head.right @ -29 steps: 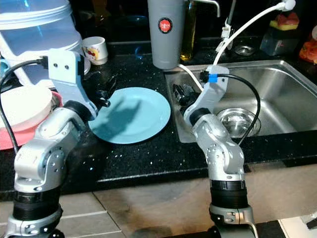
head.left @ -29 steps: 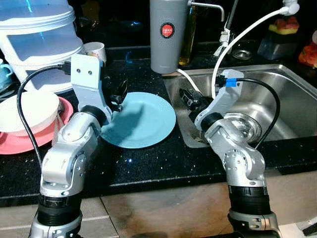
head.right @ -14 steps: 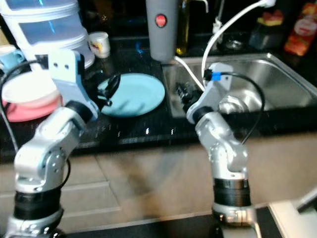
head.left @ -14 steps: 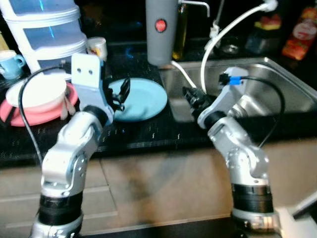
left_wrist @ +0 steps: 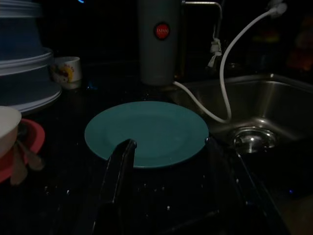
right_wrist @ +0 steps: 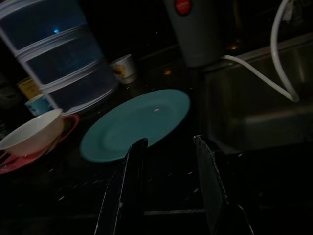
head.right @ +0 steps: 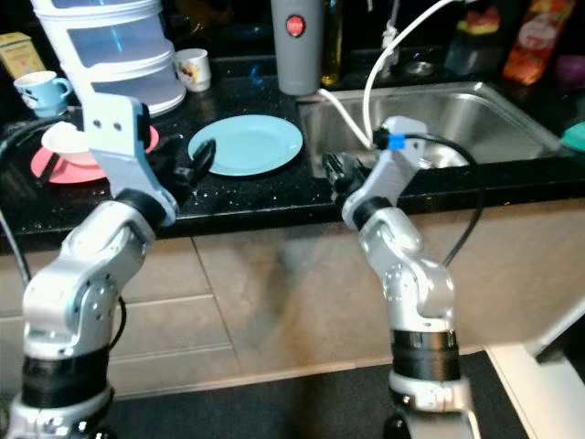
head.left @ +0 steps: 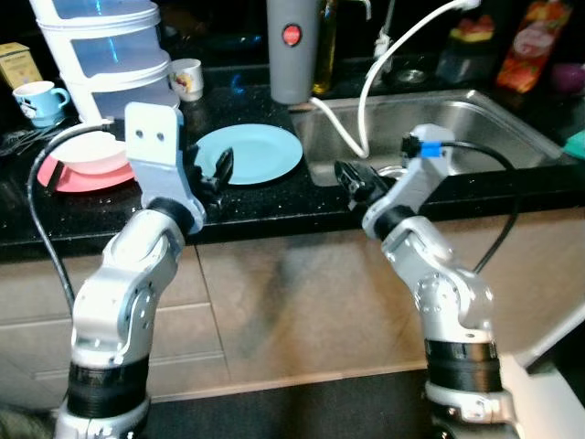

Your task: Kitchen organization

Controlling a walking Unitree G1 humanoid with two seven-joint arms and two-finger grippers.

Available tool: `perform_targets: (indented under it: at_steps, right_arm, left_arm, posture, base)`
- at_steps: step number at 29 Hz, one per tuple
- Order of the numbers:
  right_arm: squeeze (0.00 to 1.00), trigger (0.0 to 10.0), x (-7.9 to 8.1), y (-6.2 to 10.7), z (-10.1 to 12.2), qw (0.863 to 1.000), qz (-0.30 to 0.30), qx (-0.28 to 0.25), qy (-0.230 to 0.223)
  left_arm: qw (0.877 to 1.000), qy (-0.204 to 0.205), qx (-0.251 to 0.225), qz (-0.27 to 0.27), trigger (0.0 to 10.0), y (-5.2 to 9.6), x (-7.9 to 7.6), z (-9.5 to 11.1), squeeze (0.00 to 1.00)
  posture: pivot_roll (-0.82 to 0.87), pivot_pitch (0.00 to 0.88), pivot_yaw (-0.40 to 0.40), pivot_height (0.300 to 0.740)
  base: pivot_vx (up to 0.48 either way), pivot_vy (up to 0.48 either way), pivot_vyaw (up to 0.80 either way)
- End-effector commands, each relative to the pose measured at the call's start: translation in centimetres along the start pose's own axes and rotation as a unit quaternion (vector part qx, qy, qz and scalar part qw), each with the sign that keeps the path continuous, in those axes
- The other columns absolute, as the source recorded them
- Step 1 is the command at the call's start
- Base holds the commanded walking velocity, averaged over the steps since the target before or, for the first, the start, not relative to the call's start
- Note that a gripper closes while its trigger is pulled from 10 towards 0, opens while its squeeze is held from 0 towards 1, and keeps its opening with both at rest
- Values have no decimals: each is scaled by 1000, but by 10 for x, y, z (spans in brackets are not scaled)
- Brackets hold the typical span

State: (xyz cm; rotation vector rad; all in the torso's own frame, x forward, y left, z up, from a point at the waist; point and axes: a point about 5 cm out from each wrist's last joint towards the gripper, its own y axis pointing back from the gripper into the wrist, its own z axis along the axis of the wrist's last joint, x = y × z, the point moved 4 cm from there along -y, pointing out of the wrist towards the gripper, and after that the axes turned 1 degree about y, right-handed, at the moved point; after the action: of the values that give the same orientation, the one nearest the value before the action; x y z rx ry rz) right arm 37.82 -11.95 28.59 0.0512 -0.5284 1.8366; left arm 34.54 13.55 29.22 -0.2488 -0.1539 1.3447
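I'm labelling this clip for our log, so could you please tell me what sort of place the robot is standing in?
Most likely a home kitchen: a black countertop with a stainless sink set into it, a blue plate and cups laid out on top.

Stacked white containers cut off at top edge, red packet blurred, label unreadable

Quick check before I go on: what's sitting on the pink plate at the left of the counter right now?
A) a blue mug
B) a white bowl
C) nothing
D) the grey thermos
B: a white bowl rests on the pink plate, left of the light blue plate.
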Motion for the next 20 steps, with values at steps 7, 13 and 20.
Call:
perform_targets:
  at_steps: [7, 13, 20]
  right_arm:
    - [0, 10000, 3, 0, -5, 1000, 5, 17, 3]
    - [0, 10000, 2, 0, -6, 1000, 5, 21, 4]
    - [0, 10000, 1, 4, -12, 999, 6, 32, 10]
  left_arm:
    - [999, 8, 46, 11, 10000, 4, 5, -21, 0]
    - [998, 9, 59, 30, 10000, 6, 12, -31, 0]
    - [998, -9, 64, 21, 10000, 11, 9, -37, 0]
  posture:
    - [-32, 91, 35, 740]
    - [-34, 107, 34, 740]
    - [-34, 107, 36, 740]
  base:
    - [0, -137, 0]
    - [0, -216, 0]
    - [0, 0, 0]
